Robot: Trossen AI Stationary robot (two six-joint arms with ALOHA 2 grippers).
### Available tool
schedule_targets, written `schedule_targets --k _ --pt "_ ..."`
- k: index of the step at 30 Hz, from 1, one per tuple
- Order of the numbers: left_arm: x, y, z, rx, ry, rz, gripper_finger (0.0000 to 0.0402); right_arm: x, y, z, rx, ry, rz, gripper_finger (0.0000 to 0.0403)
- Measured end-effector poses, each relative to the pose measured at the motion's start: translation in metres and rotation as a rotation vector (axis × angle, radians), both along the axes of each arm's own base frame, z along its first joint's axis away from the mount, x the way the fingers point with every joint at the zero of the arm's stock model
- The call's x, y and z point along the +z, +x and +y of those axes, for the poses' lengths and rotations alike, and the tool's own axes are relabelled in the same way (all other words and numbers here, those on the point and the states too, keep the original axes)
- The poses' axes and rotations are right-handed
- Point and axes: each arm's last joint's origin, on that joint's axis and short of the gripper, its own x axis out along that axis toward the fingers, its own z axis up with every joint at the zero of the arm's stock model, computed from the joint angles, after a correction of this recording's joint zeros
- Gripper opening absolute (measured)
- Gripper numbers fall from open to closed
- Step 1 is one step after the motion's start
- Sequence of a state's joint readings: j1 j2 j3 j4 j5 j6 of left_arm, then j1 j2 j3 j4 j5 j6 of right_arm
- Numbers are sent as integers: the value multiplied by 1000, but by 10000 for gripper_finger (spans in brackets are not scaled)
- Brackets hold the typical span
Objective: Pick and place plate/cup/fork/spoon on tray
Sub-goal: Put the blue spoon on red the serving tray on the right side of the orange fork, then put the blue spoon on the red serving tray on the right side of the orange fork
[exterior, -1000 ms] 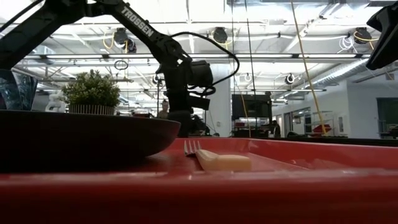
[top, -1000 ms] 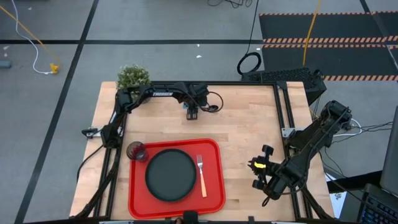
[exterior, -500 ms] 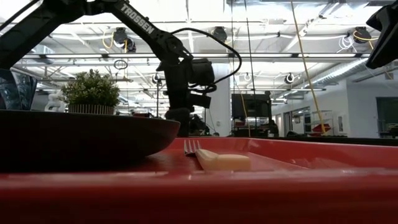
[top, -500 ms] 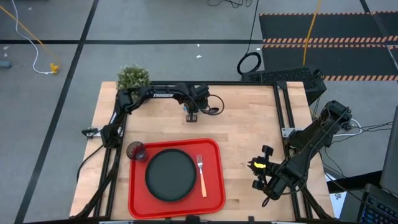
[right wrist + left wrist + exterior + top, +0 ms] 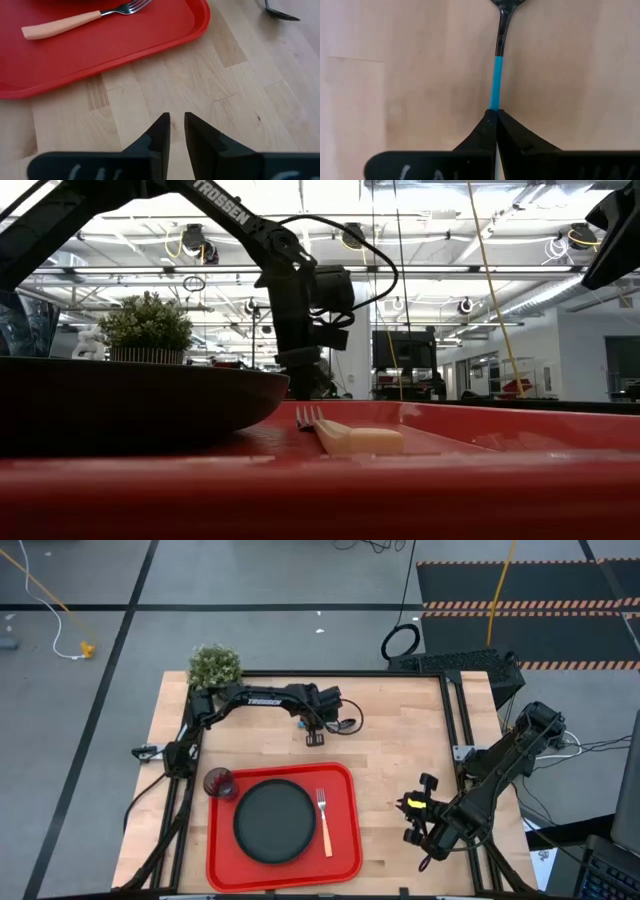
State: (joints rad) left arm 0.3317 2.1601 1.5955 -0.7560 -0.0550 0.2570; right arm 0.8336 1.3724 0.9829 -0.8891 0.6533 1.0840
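my left gripper (image 5: 313, 737): over the bare wood behind the tray, near the middle of the table. fingers (image 5: 481, 135) pressed together on the light blue handle of the spoon (image 5: 496, 75); in the left wrist view the handle runs straight out from the fingertips to a dark neck and a dark bowl cut off at the picture's edge. whether the spoon touches the wood i cannot tell.

my right gripper (image 5: 420, 830): off to the right of the tray, near the table's right front corner, above bare wood. fingers (image 5: 159, 131) close to each other with a narrow gap showing between them, nothing held.

tray (image 5: 342, 850): red, at the front of the table, left of centre.

plate (image 5: 272, 821): black, round, lying in the middle of the tray.

fork (image 5: 324, 817): orange handle, silver head, flat on the tray just right of the plate, tines pointing toward the back of the table. not touching the plate.

cup (image 5: 219, 782): dark tumbler, upright at the tray's back left corner, just beside the plate's rim.

potted plant (image 5: 214, 664): green, at the table's back left corner, well apart from the tray.
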Motion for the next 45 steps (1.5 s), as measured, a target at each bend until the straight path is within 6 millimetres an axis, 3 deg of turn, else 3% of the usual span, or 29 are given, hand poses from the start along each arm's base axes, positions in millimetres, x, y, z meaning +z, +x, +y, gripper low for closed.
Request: schedule_targets --k 7,11,16,26,30,39,45 --pt "0 7 -23 168 -52 -34 11 0 3 -2 -14 5 -5 47" --pt "1 14 -25 291 -82 -113 12 0 4 -2 -14 8 -8 47" --pt "3 20 -30 219 -62 -148 24 1 5 0 -9 31 -24 47" --pt "7 33 -40 -36 35 -230 172 2 7 2 25 27 -31 47" --pt "9 35 -37 -78 59 -253 205 2 7 2 26 30 -32 47" --pt "-22 35 -26 -115 26 -183 184 1 7 3 37 40 -19 47" --pt "-33 37 -30 -124 20 -163 126 1 7 3 49 32 -15 47"
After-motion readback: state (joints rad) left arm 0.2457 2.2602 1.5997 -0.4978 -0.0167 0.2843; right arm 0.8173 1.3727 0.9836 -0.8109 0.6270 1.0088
